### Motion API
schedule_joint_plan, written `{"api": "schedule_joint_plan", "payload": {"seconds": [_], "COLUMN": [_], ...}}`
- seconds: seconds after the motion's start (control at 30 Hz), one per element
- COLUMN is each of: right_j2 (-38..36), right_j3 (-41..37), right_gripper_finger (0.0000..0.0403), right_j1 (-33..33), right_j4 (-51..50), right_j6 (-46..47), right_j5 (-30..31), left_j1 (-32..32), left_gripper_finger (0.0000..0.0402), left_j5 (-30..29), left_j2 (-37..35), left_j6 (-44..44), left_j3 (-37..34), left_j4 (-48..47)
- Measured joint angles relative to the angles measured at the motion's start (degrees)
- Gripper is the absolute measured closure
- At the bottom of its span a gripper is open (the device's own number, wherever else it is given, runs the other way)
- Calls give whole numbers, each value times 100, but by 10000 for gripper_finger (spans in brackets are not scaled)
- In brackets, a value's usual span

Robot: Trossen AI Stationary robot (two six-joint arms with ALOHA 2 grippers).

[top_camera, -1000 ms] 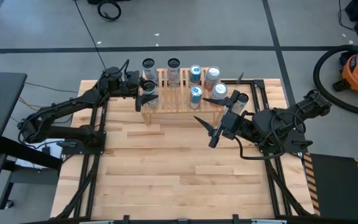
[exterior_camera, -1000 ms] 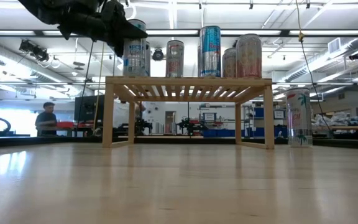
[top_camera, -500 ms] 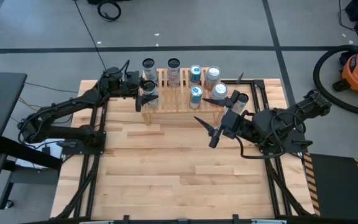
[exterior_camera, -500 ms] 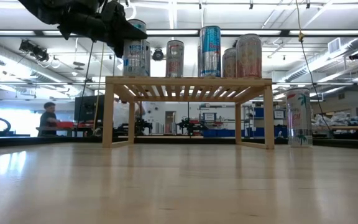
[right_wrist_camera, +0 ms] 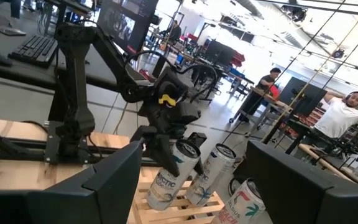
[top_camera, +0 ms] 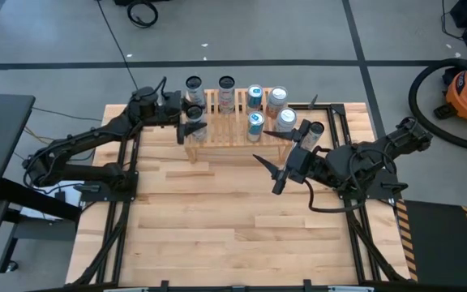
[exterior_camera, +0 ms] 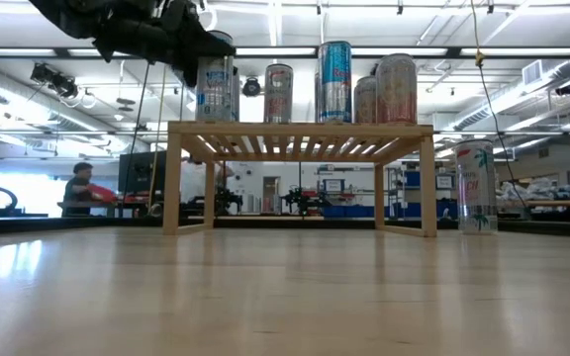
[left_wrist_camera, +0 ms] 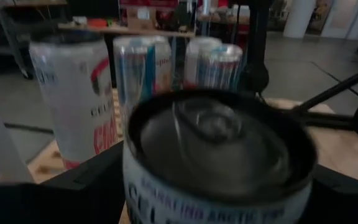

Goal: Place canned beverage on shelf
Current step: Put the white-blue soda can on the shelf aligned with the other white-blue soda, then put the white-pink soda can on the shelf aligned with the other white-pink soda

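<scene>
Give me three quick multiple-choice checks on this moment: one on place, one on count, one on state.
1. Where is the left gripper?
A. at the left end of the light slatted wooden shelf
B. at its right end
C. raised high, away from everything

2. How many tall silver drink cans stand on the pale wooden table beside the shelf?
A. none
B. one
C. three

3. The right gripper is:
A. shut on a can
B. open and empty
C. out of view

Key:
1. A: the high view shows it at the left-end can.
2. B: a lone can stands right of the shelf.
3. B: its fingers are spread with nothing between them.
</scene>
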Motion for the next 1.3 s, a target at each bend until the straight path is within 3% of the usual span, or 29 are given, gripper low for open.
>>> {"api": "schedule_joint_plan", "payload": {"seconds": [0.4, 0.6, 0.8, 1.1, 1.3], "right_j2": [0, 0, -1, -2, -186], "right_j3": [0, 0, 0, 0, 0], "right_gripper_finger": [104, 104, 104, 104, 104], "right_j1": [0, 0, 0, -92, -402], "right_j4": [-113, -121, -651, -2380, -3696], "right_j6": [-2, -48, 9, 804, 2366], "right_j5": [-128, -108, 437, 806, 960], "left_j1": [26, 28, 28, -282, -1197], "left_gripper_finger": [83, 83, 83, 84, 84], "left_j5": [-11, -13, 40, 1865, 1956], "left_j2": [-200, -426, -1006, -1404, -1401], "left_j6": [-256, -505, -1461, -2226, -2181], "left_j3": [2, 4, 10, 11, 9], "left_j4": [687, 1479, 1739, 805, 780]}}
